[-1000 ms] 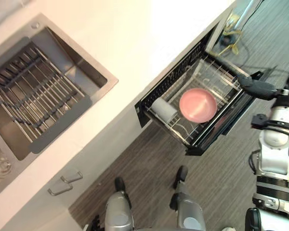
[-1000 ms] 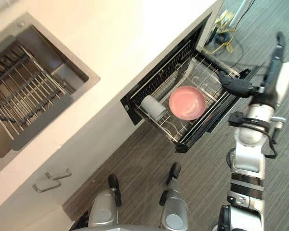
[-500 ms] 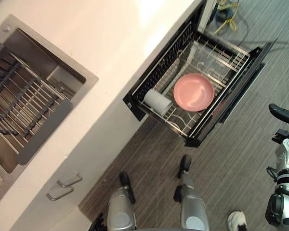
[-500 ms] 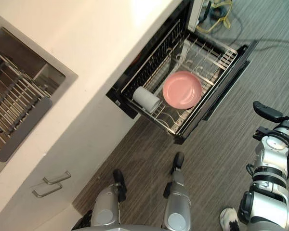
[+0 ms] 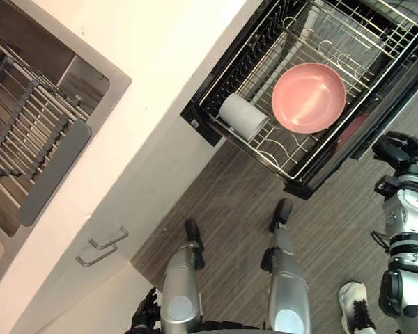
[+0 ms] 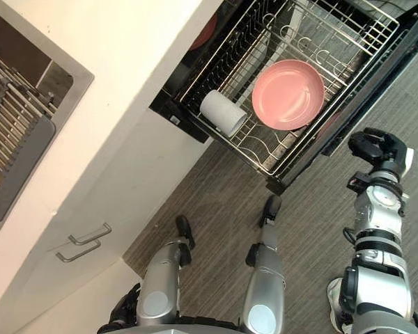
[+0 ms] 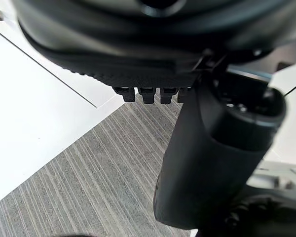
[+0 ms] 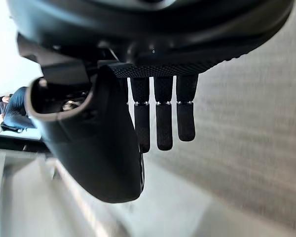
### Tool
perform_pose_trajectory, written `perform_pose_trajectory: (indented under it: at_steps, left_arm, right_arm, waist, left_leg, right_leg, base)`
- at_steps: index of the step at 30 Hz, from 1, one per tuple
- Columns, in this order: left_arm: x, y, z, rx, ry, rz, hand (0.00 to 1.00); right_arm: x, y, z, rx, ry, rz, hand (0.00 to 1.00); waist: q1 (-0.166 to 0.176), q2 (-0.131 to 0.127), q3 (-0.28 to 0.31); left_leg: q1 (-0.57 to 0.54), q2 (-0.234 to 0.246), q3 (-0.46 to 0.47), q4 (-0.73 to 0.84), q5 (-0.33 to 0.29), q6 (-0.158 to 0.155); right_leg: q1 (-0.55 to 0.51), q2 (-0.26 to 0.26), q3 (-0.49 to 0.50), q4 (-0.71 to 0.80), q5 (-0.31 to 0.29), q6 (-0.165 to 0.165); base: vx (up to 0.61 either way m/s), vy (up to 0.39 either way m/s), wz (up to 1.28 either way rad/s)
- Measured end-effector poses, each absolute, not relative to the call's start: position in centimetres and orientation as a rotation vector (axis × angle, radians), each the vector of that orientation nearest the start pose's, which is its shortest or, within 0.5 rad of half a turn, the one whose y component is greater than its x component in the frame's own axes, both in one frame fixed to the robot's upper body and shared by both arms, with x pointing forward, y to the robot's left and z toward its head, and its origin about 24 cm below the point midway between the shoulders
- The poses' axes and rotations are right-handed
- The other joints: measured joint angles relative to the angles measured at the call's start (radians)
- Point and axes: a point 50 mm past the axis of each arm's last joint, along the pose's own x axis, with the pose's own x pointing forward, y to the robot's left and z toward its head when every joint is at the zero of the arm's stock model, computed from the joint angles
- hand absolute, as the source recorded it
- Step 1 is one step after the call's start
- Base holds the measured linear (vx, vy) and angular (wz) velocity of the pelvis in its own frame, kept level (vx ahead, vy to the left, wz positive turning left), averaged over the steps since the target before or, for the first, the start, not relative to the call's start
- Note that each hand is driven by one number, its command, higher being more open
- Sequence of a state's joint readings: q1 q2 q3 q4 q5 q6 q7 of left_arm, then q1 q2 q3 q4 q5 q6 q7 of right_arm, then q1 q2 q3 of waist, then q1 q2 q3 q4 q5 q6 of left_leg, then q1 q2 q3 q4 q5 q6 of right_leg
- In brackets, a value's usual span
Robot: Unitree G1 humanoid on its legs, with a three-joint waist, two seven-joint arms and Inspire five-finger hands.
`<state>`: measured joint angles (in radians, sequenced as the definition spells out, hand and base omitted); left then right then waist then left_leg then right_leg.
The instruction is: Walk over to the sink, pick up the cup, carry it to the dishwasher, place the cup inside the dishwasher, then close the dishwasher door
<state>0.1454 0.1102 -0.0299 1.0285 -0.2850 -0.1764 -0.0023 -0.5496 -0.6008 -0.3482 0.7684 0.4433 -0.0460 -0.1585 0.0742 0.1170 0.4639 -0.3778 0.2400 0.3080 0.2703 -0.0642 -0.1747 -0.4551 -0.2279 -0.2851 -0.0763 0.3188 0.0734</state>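
Two containers in the head views. First, the open dishwasher at far right, below the pale countertop, with its wire rack drawn out over the striped grey floor. In the rack are one pale cup, lying on its side at the left end, and one pink dish, face up just to the cup's right and not touching it. Second, the steel sink at far left, holding a slatted drying rack with a grey strip along its near edge. Two bar handles sit on the cabinet front below. The right hand hangs near the dishwasher's front corner, apart from it; the left hand hangs low at near left. A white shoe stands at near right. Left wrist view: white cabinet panels and floor past the hand, which holds nothing visible; it is fully open. Right wrist view: fingers partly curled and closing, empty.
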Motion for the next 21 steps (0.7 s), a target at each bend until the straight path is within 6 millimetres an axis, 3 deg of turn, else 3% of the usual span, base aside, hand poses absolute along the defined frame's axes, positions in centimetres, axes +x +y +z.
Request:
perform_pose_trajectory:
  at_steps: [10,16,21]
  left_arm:
    - [8.9,18.4,-15.8,-0.161,0.962,0.206,1.00]
    - [8.2,17.1,-15.9,-0.216,0.951,0.203,1.00]
    - [7.5,16.3,-15.9,-0.303,0.931,0.235,1.00]
  right_arm:
    - [31.4,-34.9,10.6,0.535,-0.227,-0.563,0.00]
    - [32.1,-33.8,12.5,0.551,-0.330,-0.476,0.00]
    - [34.0,-32.6,15.9,0.487,-0.388,-0.390,0.00]
  waist:
    - [-0.004,0.054,0.020]
    - [0.006,0.101,0.019]
    - [0.012,0.124,0.009]
  left_leg:
    - [0.029,-0.074,-0.061,-0.124,0.085,0.019]
    - [0.063,-0.114,-0.128,-0.244,0.168,0.024]
    - [0.083,-0.160,-0.191,-0.303,0.218,0.040]
  right_leg:
    - [0.000,-0.072,-0.054,0.069,-0.030,0.016]
    - [0.001,-0.123,-0.113,0.152,-0.075,0.021]
    - [0.001,-0.195,-0.154,0.252,-0.121,0.039]
  base:
    - [-0.04,0.083,0.25]
    - [-0.03,0.023,0.36]
    - [-0.03,0.018,0.40]
